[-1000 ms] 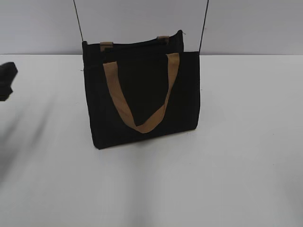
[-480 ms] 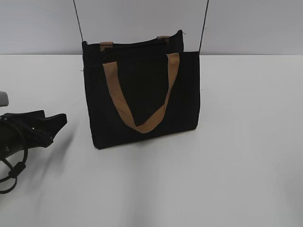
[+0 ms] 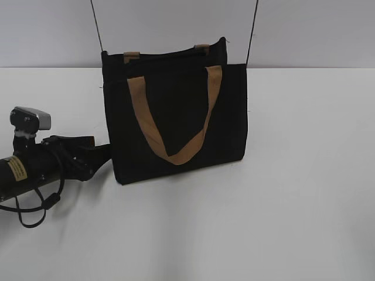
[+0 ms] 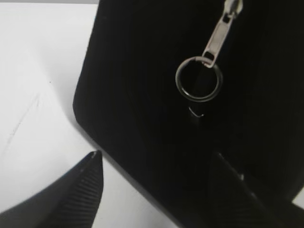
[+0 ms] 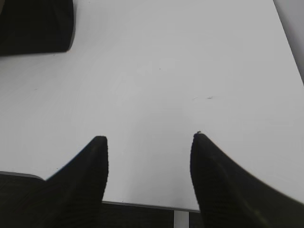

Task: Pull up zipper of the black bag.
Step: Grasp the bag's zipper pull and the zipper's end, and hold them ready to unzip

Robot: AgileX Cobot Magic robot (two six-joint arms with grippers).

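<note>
Task looks barely begun, by my read: the boxy black fabric bag with tan webbing loop handles stands upright on the white surface, and the left claw sits wide apart at the bag's lower left side, holding nothing, w/ the pull not yet gripped. The thin dark zipper w/ silver metal tab and ring hangs just above and ahead of that claw, between its fingers' line. Right claw is wide too, empty, bag corner far upper left of it.
</note>
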